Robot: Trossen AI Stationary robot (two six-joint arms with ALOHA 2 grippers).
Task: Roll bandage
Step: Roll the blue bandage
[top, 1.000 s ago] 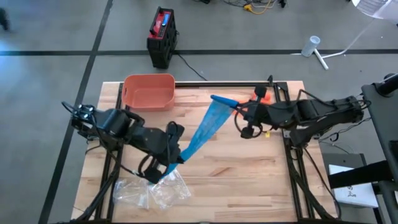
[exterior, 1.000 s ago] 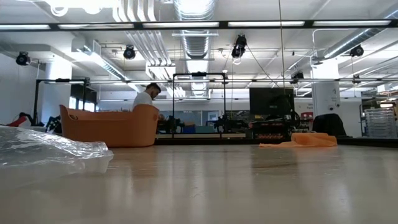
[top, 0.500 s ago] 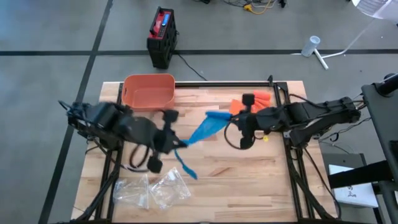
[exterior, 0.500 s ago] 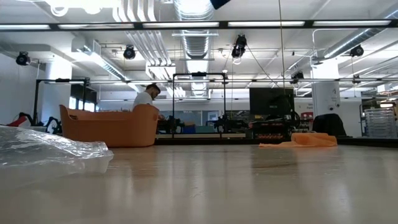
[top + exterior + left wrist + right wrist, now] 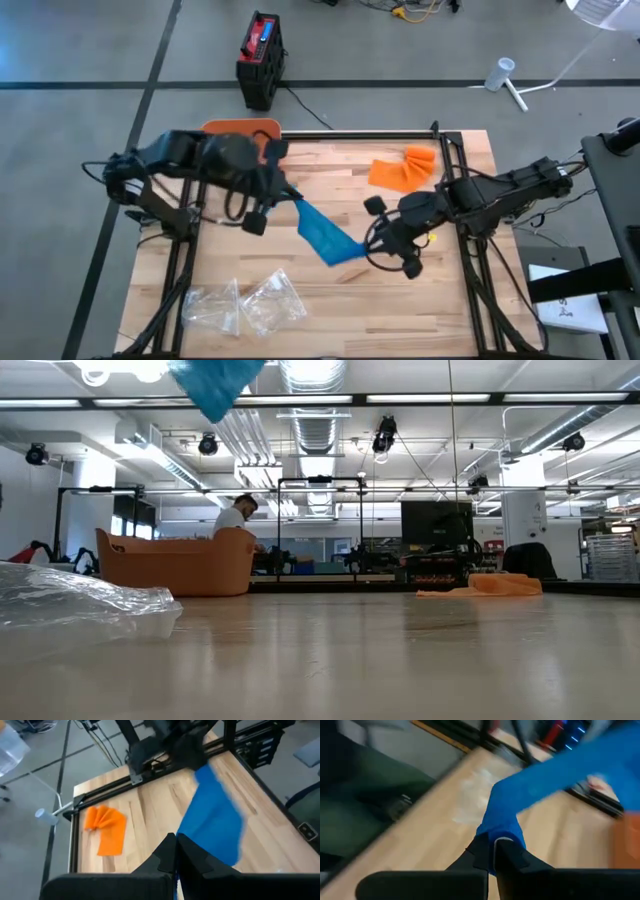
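A blue bandage [image 5: 325, 232] hangs in the air over the middle of the table, stretched between my two grippers. My left gripper [image 5: 290, 200] is shut on its far-left end, and my right gripper [image 5: 365, 245] is shut on its near-right end. In the low view only a blue piece of the bandage [image 5: 215, 385] shows, high at the picture's top. In the left wrist view the bandage [image 5: 215, 820] runs away from my shut fingers toward the right arm [image 5: 170, 740]. My left gripper pinches one end of the bandage [image 5: 197, 845] between its two fingers, slanting down from the table's left. The bandage is lifted clear and runs off toward the right gripper. My right gripper pinches the other end [image 5: 502, 832] between its fingertips, slanting down from the table's right. The cloth bunches around the fingertips and is clear of the table.
An orange bandage [image 5: 405, 168] lies crumpled at the far right of the table. An orange basket [image 5: 240, 127] stands at the far left edge, partly hidden by my left arm. Clear plastic bags [image 5: 245, 305] lie at the near left. A person shows in the room behind.
My left gripper has swung from the near left toward the far edge and risen, keeping its end. My right gripper has come toward the near edge, sunk and turned. The bandage has turned about: it ran far-right to near-left, and now runs far-left to near-right, still lifted clear.
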